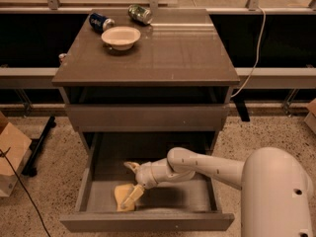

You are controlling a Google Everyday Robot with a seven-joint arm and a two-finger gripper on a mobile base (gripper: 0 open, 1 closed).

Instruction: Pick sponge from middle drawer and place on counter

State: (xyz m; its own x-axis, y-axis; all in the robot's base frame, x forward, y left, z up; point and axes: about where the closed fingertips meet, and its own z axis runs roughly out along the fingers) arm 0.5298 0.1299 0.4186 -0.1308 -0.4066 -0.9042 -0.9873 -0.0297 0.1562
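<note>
The pale-yellow sponge (120,194) lies on the floor of the open middle drawer (85,190), near its front left. My gripper (132,182) is inside the drawer, reaching in from the right. It is open. Its lower finger (134,196) lies over the sponge's right side, and its upper finger (131,166) points away behind it. The counter (168,51) is the glossy grey-brown top of the cabinet above.
A white bowl (121,36), a blue can (101,21) and a green can (140,14) sit on the counter's back left. A closed drawer front (148,116) overhangs the open drawer. A cardboard box (10,154) stands on the floor at left.
</note>
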